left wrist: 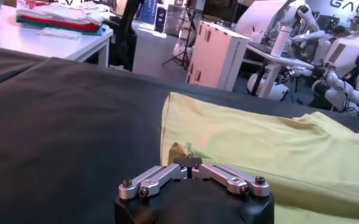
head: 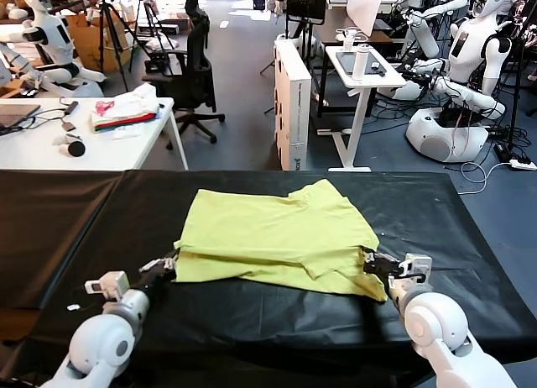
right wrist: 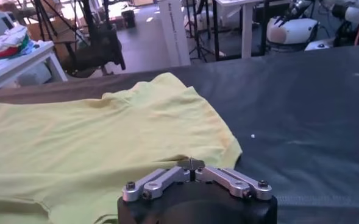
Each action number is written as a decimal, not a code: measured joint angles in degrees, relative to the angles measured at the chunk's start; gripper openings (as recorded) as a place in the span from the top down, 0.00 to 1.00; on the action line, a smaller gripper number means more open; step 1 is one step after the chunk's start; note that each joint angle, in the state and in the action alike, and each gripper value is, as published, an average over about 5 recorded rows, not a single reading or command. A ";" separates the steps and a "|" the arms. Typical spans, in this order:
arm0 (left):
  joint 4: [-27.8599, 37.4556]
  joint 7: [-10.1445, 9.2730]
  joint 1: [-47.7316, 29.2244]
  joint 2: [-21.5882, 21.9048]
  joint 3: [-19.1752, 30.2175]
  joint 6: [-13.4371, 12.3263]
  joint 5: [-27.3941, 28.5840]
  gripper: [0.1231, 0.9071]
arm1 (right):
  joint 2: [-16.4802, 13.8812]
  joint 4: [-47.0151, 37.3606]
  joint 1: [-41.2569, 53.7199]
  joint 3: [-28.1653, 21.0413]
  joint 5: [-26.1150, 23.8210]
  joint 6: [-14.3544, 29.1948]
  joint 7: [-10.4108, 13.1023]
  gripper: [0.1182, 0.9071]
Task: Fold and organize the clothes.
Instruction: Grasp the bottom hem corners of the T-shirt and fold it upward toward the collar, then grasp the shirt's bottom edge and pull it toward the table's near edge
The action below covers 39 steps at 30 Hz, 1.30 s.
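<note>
A black-covered table (head: 470,228) carried the lime-yellow T-shirt (head: 277,233), which lay near the middle of the cloth, folded over on itself into a rough rectangle with a sleeve rumpled at its far right corner and a doubled layer along its near edge. The fabric showed plain yellow, with shallow wrinkles and a stitched hem down its left side; no print faced up. At the shirt's near left corner the left gripper (left wrist: 188,162) had its fingers pressed together, pinching a small peak of the yellow hem. At the shirt's near right corner the right gripper (right wrist: 191,164) also had its fingers drawn in close at the fabric's edge, though whether cloth was caught between them could not be told. Beyond the table, past the shirt's far left corner, a white desk (head: 126,149) held a folded stack of garments (head: 126,112).
</note>
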 joint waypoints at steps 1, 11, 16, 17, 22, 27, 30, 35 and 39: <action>0.15 0.00 -0.22 0.05 0.24 -0.01 0.00 0.97 | 0.01 0.14 -0.19 0.24 0.00 0.00 -0.43 0.80; -0.44 -0.03 -0.08 -0.04 0.39 0.28 0.33 0.56 | -1.42 3.41 -3.54 3.51 -1.18 0.41 -5.78 0.07; -1.90 -0.02 1.35 -0.01 -0.92 0.29 0.49 0.16 | -3.14 5.95 -6.83 5.19 -3.23 -0.17 -6.31 0.00; -2.17 -0.01 1.69 0.00 -1.19 0.32 0.49 0.10 | -3.63 6.55 -7.80 5.60 -3.43 -0.33 -6.32 0.00; -3.95 0.22 3.88 -0.24 -2.61 0.50 0.87 0.00 | -6.16 9.05 -12.76 7.24 -3.55 -1.81 -6.10 0.00; -5.61 1.49 7.55 -1.43 -3.32 0.12 3.32 0.00 | -7.73 10.63 -16.11 7.66 -3.36 -3.34 -5.81 0.00; -5.89 1.71 9.19 -2.16 -3.50 0.06 3.80 0.00 | -7.87 10.89 -16.80 7.21 -3.40 -4.05 -5.72 0.00; -6.16 2.04 10.88 -2.62 -3.65 0.08 3.96 0.00 | -7.79 10.94 -17.76 6.73 -3.71 -4.49 -5.68 0.03; -6.12 2.09 11.47 -2.85 -3.65 0.07 4.00 0.01 | -7.82 11.07 -18.52 6.87 -3.91 -4.50 -5.66 0.23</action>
